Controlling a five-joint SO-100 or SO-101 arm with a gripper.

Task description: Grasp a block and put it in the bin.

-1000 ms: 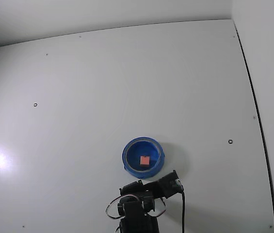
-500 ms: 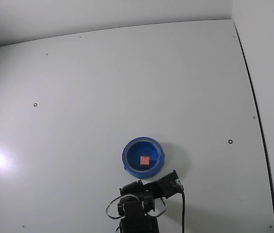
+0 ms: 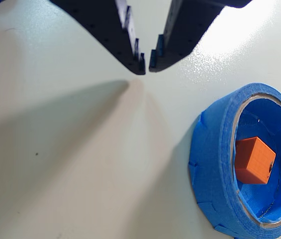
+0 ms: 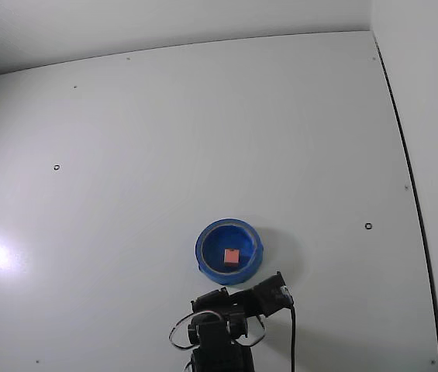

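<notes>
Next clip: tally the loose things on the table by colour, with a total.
Orange-red: 1, the block, lying inside the bin.
Blue: 1, the bin.
Total: 2.
The gripper is not counted; its fingers are nearly closed and hold nothing.

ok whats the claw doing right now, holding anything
Claw: nearly closed and empty, tips a sliver apart above the bare table. The small orange-red cube sits inside the round blue bowl-like bin.
</notes>
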